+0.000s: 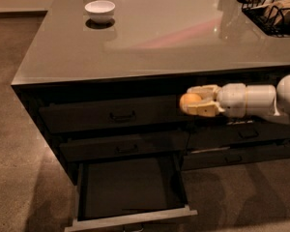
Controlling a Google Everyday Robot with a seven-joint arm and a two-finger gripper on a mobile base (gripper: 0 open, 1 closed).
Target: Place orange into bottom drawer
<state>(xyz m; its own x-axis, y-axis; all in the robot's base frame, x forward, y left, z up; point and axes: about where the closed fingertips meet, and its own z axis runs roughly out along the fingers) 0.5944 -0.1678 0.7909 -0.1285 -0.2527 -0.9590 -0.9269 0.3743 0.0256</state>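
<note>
Gripper just below tabletop front edge, right of centre, pinching orange. We see bottom drawer open below front-left corner, white bowl near far-left corner.

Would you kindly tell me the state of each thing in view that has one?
gripper: shut on the orange, just below the counter edge.
orange: held in the air, not yet in a drawer.
bottom drawer: pulled open.
top left drawer: closed.
white bowl: upright on the counter.

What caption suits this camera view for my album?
The claw grips the orange, above and right of the open bottom drawer.
</note>
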